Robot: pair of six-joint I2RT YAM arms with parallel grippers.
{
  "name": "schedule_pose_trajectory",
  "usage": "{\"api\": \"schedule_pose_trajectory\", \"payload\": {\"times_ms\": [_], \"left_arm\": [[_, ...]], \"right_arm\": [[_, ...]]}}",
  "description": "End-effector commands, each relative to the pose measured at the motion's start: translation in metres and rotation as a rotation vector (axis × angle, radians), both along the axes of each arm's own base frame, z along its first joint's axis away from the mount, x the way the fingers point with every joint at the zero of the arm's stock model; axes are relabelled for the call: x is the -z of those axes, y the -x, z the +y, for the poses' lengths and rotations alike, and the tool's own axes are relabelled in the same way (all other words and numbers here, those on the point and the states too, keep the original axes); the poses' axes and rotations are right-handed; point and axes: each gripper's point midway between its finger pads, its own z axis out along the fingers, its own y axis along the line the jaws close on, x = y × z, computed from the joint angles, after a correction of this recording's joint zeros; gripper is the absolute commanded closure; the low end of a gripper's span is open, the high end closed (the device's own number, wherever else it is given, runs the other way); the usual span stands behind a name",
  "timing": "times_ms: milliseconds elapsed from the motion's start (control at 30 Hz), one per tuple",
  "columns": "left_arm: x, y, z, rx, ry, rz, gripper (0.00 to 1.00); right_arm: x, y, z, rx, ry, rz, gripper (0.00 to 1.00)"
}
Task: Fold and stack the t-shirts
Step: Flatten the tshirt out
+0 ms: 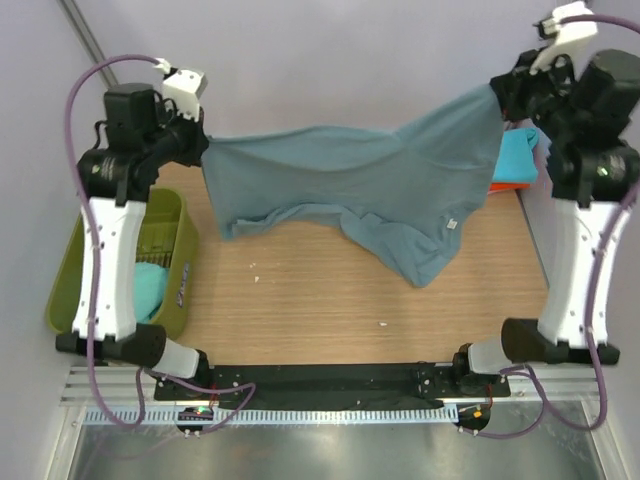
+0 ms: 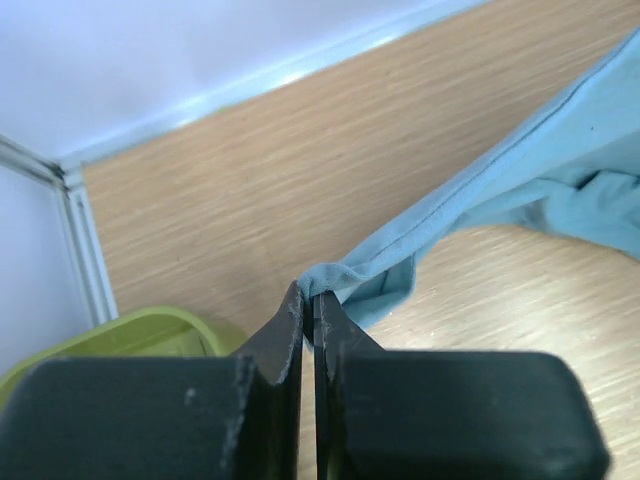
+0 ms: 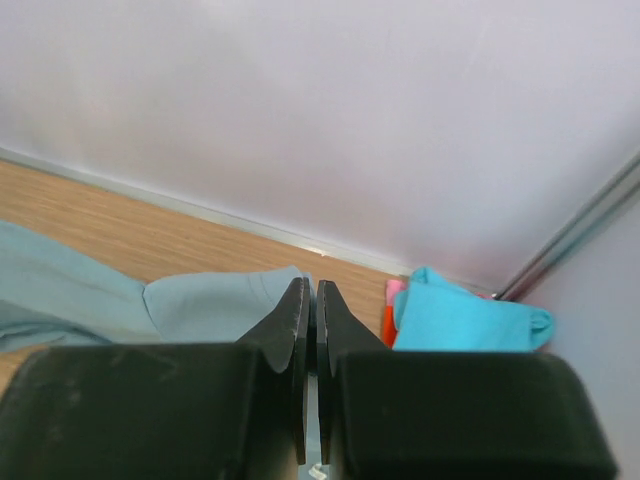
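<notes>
aloft, the tee [image 1: 350, 170] hangs stretched over the table [image 1: 300, 290]. left gripper [image 2: 308, 298] and right gripper [image 3: 310, 290] jaws each clamp one edge.

Quick look at our two arms: the left arm [image 1: 112, 250] and right arm [image 1: 575, 265] each have a long glossy white link, with chunky black joint housings [image 1: 128, 112] up top and a grey-and-black elbow piece [image 1: 165, 352] down low. A purple cable [image 1: 72, 100] loops off each one and trails back to the bases. We've got a small white camera box [image 1: 186, 84] on each wrist. Up close, the left gripper [image 2: 308, 300] and right gripper [image 3: 308, 290] look the same to us — matte black blocky bodies with thin tapered black fingers [image 2: 285, 345], a bit scuffed along the edges.
</notes>
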Motion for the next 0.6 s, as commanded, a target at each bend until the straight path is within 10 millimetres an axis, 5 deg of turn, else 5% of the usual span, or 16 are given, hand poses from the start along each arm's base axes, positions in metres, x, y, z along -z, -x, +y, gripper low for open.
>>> {"api": "schedule_pose_trajectory", "payload": {"times_ms": [0, 67, 300, 567], "left_arm": [[-0.055, 0.050, 0.000, 0.064, 0.010, -0.191, 1.00], [-0.071, 0.086, 0.001, 0.086, 0.025, -0.250, 1.00], [-0.121, 0.189, 0.009, 0.136, 0.028, -0.441, 1.00], [-0.191, 0.265, 0.017, 0.136, 0.063, -0.688, 1.00]], "right_arm": [[-0.048, 0.083, -0.003, 0.034, 0.048, -0.135, 0.99], [-0.063, 0.133, -0.002, 0.048, 0.056, -0.182, 0.99], [-0.102, 0.255, -0.010, 0.143, 0.072, -0.366, 0.99], [-0.178, 0.349, -0.024, 0.277, 0.065, -0.706, 0.99]]}}
